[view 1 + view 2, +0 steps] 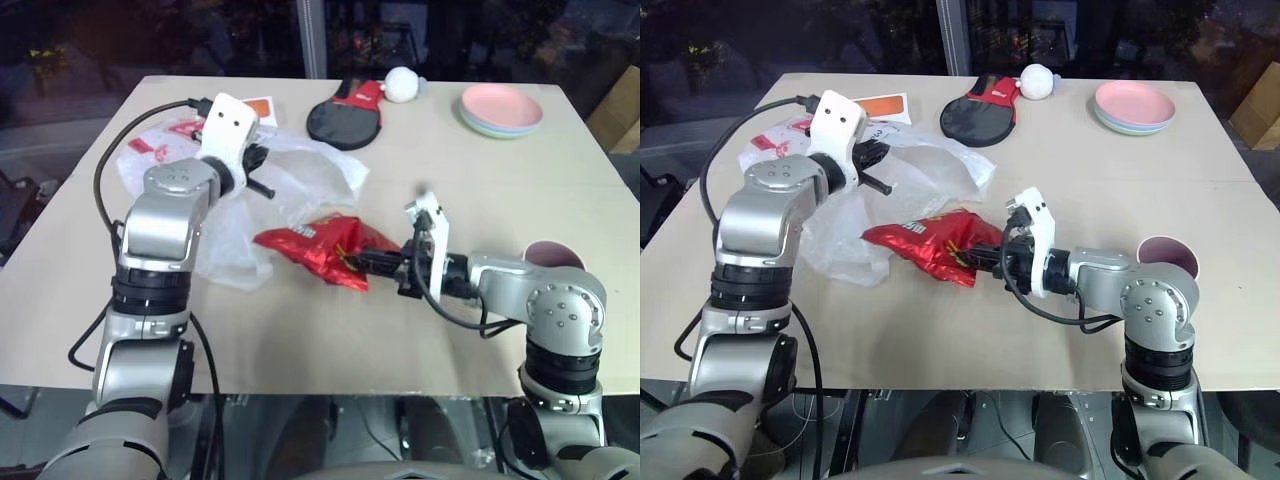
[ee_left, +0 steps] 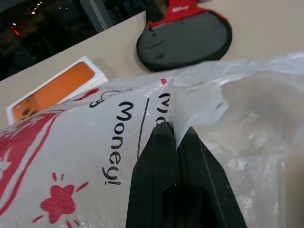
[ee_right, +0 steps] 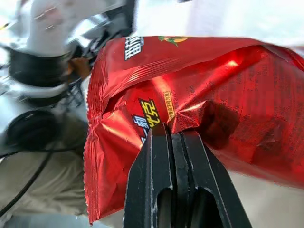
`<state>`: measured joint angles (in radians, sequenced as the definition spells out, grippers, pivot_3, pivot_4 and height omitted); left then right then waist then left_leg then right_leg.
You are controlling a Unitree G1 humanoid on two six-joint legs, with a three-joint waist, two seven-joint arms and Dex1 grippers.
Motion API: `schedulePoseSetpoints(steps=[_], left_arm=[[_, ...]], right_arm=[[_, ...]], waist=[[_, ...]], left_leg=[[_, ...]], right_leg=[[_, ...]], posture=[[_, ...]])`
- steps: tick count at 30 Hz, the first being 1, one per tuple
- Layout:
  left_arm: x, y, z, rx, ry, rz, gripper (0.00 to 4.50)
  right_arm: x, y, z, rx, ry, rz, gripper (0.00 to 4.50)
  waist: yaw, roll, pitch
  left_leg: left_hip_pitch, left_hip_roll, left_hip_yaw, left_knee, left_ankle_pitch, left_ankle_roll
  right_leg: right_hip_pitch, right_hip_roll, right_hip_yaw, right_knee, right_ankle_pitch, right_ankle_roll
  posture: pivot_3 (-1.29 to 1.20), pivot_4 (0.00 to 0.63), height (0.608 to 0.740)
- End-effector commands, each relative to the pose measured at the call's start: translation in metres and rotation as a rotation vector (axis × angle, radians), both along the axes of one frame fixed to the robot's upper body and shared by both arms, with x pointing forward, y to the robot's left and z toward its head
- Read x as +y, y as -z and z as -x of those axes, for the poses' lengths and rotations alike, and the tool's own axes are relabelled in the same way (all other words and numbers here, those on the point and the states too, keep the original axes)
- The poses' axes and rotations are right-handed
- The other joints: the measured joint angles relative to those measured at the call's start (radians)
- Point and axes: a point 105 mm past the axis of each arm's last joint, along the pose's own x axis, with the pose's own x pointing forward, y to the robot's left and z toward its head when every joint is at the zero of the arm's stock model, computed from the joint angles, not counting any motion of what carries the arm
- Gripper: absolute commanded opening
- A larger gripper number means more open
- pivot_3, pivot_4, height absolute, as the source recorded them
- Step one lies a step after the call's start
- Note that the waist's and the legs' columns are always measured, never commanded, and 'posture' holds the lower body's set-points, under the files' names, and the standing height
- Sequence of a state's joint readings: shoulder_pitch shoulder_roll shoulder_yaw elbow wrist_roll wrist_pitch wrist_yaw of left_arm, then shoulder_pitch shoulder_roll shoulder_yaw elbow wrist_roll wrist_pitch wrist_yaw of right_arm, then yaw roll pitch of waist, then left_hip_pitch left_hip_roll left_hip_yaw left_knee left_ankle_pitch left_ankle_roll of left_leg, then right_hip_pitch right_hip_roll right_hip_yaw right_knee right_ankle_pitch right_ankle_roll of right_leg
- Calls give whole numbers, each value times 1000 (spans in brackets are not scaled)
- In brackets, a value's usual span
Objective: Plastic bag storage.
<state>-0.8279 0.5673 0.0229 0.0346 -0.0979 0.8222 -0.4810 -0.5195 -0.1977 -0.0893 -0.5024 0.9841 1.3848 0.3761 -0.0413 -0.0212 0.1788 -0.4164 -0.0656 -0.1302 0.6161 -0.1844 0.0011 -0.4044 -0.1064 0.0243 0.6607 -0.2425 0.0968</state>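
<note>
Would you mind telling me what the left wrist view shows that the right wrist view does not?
Left wrist view alone: the left gripper shut on the plastic bag, with a black and red paddle and an orange box on the table beyond. Right wrist view alone: the right gripper shut on a red snack packet. Shared: black jaws pinching thin film.

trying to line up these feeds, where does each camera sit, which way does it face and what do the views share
Left eye view: on the head, looking forward and down over the table; both arms show.
Right eye view: beside it, same scene.
Left wrist view: along the left gripper, shut on the plastic bag; paddle beyond.
Right wrist view: along the right gripper, shut on the red snack packet; left arm behind.
Shared: bag and packet appear in head views too.
</note>
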Motion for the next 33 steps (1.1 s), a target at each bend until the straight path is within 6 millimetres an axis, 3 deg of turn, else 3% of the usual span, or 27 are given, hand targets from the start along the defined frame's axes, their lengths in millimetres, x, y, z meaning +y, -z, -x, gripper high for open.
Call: schedulePoseSetpoints(steps=[1,5,11,15,18,26,32,33], left_arm=[[-16,-19,9,15,123,110,0],[-29,-19,19,97,223,203,0],[-39,-27,39,188,348,276,0],[-46,-29,50,260,412,338,0],[-44,-28,57,304,435,351,0],[-44,-26,66,374,457,384,0],[-63,-29,67,386,495,439,0],[-66,-27,66,390,495,463,0]], right_arm=[[5,-25,7,-128,-59,-49,52],[9,-37,2,-219,-65,-73,52],[21,-35,-24,-383,-61,-7,52],[27,-20,-45,-487,-45,104,52],[20,-4,-57,-543,-32,200,52],[13,13,-80,-607,60,314,52],[59,2,-99,-633,119,250,52],[76,0,-103,-667,127,240,52]], waist=[[-1,0,0],[-3,0,0],[-4,0,0],[-4,0,0],[-1,0,0],[-3,0,0],[-5,-1,0],[-6,-1,0]], left_leg=[[0,0,0,0,0,0],[0,0,0,0,0,0],[0,0,1,0,0,0],[0,1,0,0,1,-1],[-1,1,1,0,1,-1],[-1,1,0,0,2,-3],[-1,1,0,-1,3,-5],[-1,1,0,-1,4,-6]], right_leg=[[0,0,0,0,0,0],[-1,0,0,0,0,0],[-1,1,1,0,0,0],[-1,1,0,1,0,0],[-1,1,0,0,0,0],[-2,1,1,1,0,0],[-3,2,1,1,2,-3],[-4,2,1,1,2,-4]], posture=[[0,150,740],[0,150,740],[0,150,740],[0,150,740],[0,150,740],[0,150,740],[0,150,740],[0,150,740]])
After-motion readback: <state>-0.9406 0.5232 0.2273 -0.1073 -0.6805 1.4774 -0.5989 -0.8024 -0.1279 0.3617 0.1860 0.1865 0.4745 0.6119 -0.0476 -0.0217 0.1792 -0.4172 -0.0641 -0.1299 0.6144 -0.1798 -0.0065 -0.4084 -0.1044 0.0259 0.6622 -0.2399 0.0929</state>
